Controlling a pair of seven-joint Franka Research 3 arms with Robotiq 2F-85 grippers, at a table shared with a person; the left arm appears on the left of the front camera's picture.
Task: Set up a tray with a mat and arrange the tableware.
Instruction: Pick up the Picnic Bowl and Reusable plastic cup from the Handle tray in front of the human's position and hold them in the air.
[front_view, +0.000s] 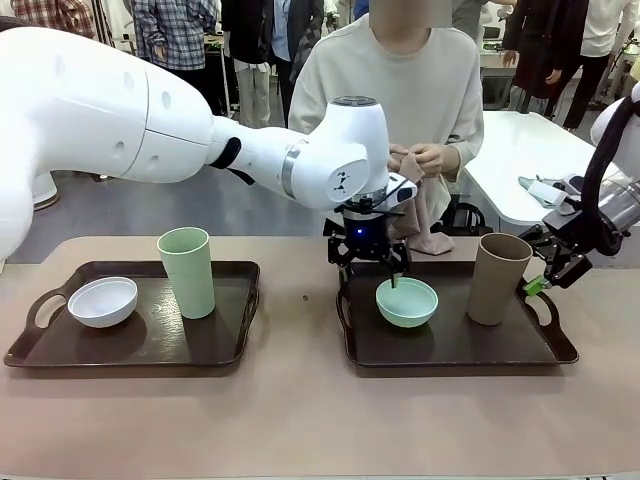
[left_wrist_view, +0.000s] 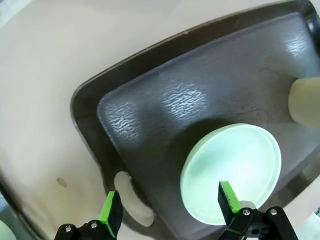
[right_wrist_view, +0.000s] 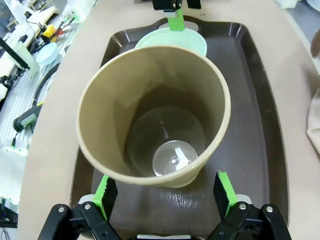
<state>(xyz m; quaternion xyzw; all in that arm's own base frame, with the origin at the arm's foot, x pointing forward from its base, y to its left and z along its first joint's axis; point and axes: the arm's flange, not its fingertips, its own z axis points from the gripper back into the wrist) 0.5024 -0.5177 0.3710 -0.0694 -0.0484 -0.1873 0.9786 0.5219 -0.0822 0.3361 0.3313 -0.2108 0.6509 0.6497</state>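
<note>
Mint green bowl (left_wrist_view: 240, 165) under wide-spread left pincer (left_wrist_view: 168, 197)

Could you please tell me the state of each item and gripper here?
mint green bowl: upright, empty, on right tray.
brown cup: upright, empty, on right tray.
white bowl: upright, on left tray.
pale green cup: upright, on left tray.
left gripper: open, low over the mint green bowl's rim.
right gripper: open, beside the brown cup, not gripping it.
</note>
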